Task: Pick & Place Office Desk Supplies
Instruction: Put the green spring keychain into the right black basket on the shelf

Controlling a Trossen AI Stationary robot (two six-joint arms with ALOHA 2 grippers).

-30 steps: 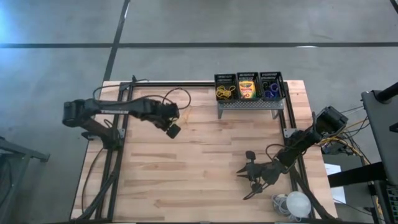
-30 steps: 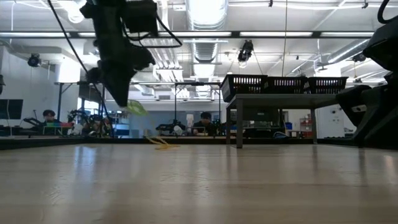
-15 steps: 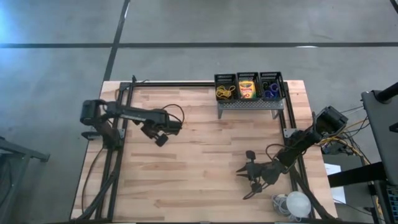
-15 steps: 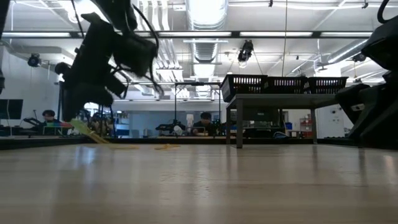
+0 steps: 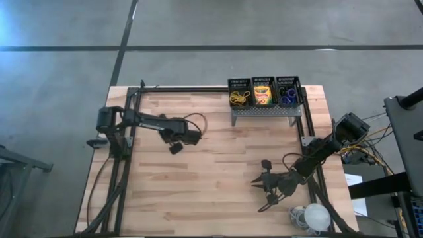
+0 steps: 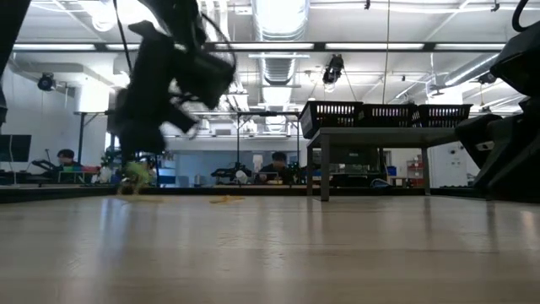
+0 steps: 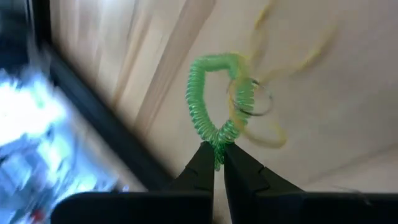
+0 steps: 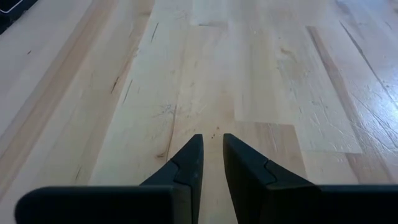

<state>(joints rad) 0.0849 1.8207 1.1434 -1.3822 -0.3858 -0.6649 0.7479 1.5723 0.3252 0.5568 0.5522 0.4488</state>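
Left gripper [image 7: 217, 163]: your jaws pinch the green coil [image 7: 214, 93], yellow band [image 7: 261, 127] snagged, for binning; right gripper [image 8: 211, 155]: narrowly parted, empty, parked lower right.

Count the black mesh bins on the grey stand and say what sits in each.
3, side by side on the grey stand: the left bin holds yellow rubber bands, the middle bin a crayon box, the right bin blue and dark rings. Deeper contents may be hidden.
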